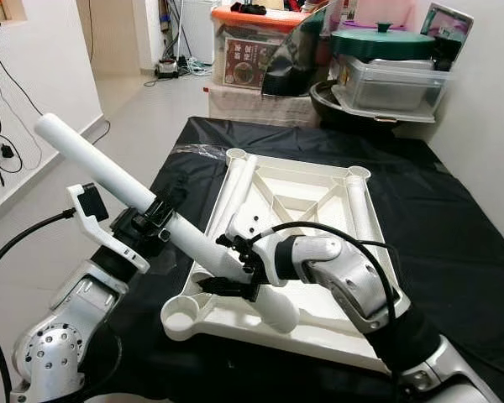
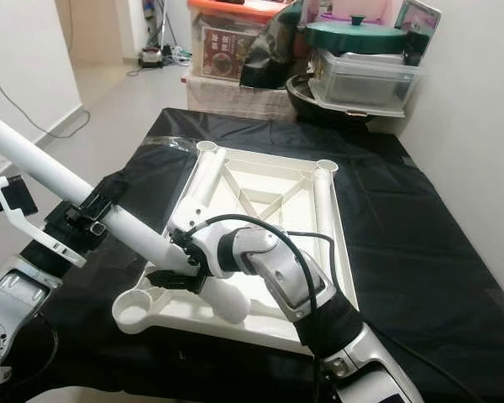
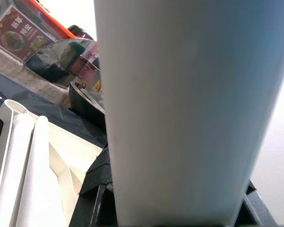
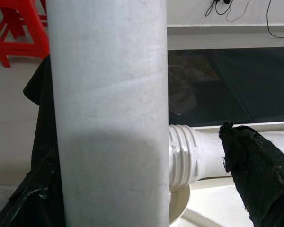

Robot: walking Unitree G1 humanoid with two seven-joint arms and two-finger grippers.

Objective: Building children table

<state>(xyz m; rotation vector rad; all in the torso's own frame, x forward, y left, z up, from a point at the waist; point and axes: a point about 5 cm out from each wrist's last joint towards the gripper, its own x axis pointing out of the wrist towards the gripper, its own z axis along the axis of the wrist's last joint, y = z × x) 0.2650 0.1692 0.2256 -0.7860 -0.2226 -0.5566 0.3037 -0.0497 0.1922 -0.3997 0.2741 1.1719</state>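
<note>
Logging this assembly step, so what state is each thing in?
Long white plastic table leg: tilted, held in the left gripper.
Left gripper: jaws shut on the leg's middle.
Right gripper: jaws open around the leg near its lower end.
White plastic tabletop: upside down on black cloth, near-left socket empty.

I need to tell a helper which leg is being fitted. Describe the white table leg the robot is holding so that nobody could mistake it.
On the black sheet lies the upturned white tabletop. Three white legs lie flat in it along its sides. The held leg is the long white tube slanting up off its near left corner, with the left gripper shut on it and the right gripper open around it.
</note>
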